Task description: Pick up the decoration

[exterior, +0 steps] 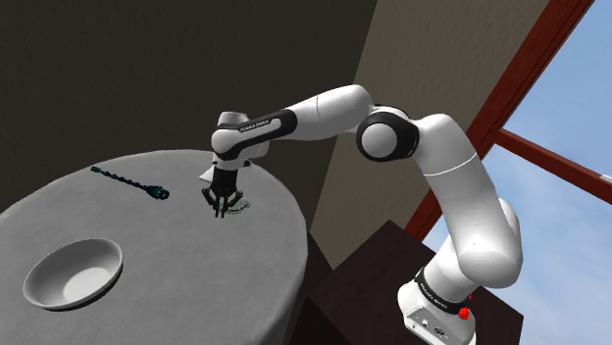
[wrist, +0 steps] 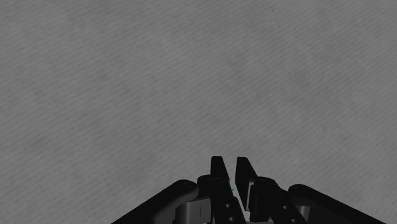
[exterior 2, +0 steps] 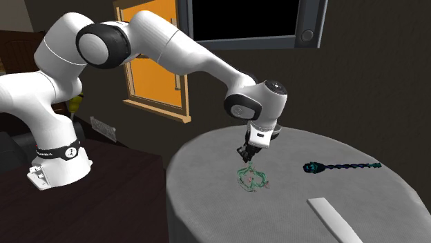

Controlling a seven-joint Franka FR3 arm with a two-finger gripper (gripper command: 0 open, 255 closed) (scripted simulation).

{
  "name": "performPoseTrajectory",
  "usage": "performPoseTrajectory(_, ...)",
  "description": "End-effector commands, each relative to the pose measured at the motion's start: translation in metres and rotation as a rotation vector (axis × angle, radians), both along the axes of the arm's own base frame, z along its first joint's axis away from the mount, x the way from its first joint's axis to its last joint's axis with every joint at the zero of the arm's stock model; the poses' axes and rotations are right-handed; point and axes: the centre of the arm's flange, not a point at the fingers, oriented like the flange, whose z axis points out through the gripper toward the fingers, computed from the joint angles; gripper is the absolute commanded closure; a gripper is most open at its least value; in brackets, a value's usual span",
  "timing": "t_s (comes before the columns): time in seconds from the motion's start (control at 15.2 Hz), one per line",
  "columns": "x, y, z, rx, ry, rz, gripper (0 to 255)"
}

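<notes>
Sharply bent, the arm (exterior: pixel 432 147) aims its gripper (exterior: pixel 223 209) down over the table (exterior: pixel 167 304) — 2 fingers (wrist: pixel 219 173) pinching the wiry decoration (exterior 2: pixel 251 179).

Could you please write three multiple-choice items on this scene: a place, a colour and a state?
1. Where is the thin green wire decoration? A. just below the all-black gripper B. in a drawer C. on the floor
2. What colour is the round shallow bowl on the grey table? A. red B. white C. black
3. How do the gripper's fingers stand? A. spread wide B. close together C. bent sideways
Answers: 1 A, the wire shows under the fingertips; 2 B, it is drawn white; 3 B, only a narrow gap with a green speck.
</notes>
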Motion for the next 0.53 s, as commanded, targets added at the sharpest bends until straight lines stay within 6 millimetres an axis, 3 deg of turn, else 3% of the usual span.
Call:
performPoseTrajectory(0.0, 0.001, 0.000, 0.011, 0.000, 0.000, 0.000, 255)
performPoseTrajectory(0.33, 0.001, 0.000, 0.037, 0.000, 0.000, 0.000, 255)
performPoseTrajectory(0.46, 0.001, 0.000, 0.038, 0.000, 0.000, 0.000, 255)
